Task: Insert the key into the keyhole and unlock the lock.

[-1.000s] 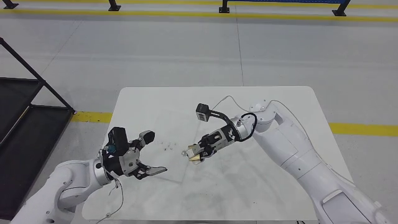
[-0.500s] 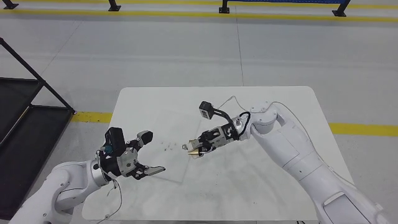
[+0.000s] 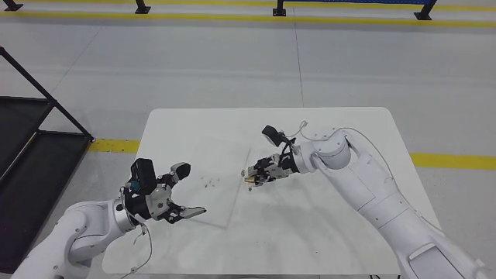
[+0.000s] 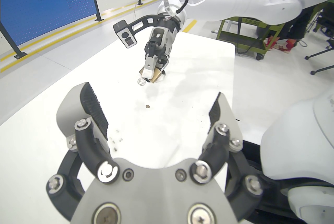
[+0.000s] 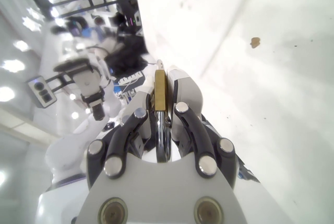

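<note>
Fingers point(image 4: 92, 107) of the left pincer point(image 4: 154, 105) are standing spread wide and gripping nothing, hovering over the near part of the white worktop point(image 4: 198, 73). Just beyond them we are seeing a few brown crumbs point(image 4: 147, 106) lying on the surface. Farther out, the right pincer point(image 5: 161, 76) is pinching a brass padlock point(image 5: 160, 90) by its flat sides, low over the worktop. Its steel shackle point(image 5: 161, 131) is pointing back toward the wrist. At the padlock's far end a small silvery piece, which we are taking for the key point(image 4: 141, 82), is sticking out of the body. We are therefore judging the insertion as probably done, though the keyhole itself is hidden. The shackle is standing long out of the body and swung aside, so the unlocking is looking done. The key is needing no more turning, and the right pincer is lowering the padlock to set it down.
</note>
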Motion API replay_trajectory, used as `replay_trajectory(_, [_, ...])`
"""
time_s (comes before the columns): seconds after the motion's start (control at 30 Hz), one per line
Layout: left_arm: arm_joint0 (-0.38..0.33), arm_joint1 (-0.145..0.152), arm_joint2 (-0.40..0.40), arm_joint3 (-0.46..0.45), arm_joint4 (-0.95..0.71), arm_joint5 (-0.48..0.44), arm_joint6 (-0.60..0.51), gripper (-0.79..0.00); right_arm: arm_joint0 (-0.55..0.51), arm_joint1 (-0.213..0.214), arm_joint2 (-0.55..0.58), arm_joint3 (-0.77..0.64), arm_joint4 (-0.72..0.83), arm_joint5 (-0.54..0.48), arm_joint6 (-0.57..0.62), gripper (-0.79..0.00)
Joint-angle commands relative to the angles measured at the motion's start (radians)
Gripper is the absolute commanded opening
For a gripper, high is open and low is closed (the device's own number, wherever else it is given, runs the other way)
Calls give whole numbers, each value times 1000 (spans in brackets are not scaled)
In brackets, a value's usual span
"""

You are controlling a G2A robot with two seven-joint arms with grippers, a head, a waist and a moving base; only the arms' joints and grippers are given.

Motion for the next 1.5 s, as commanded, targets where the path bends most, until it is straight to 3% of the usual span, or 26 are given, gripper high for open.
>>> replay_trajectory(0.0, [0,0,0,0,0,0,0,0,-1,2,-4,0,-22,40,-8,-785])
replay_trajectory(0.23, [0,0,0,0,0,0,0,0,16,-1,-41,37,-91,157,-25,-785])
replay_trajectory(0.53, [0,0,0,0,0,0,0,0,49,-18,-94,95,-142,221,-37,-785])
replay_trajectory(1.1, [0,0,0,0,0,0,0,0,100,-56,-149,227,-143,225,-23,-785])
replay_trajectory(1.3, [0,0,0,0,0,0,0,0,111,-68,-153,263,-118,208,3,-742])
replay_trajectory(1.37, [0,0,0,0,0,0,0,0,116,-71,-159,273,-122,213,6,-533])
replay_trajectory(1.4, [0,0,0,0,0,0,0,0,118,-73,-160,277,-120,213,7,-240])
replay_trajectory(1.43, [0,0,0,0,0,0,0,0,119,-75,-160,282,-118,211,7,0])
replay_trajectory(1.47, [0,0,0,0,0,0,0,0,121,-76,-161,286,-118,211,6,0])
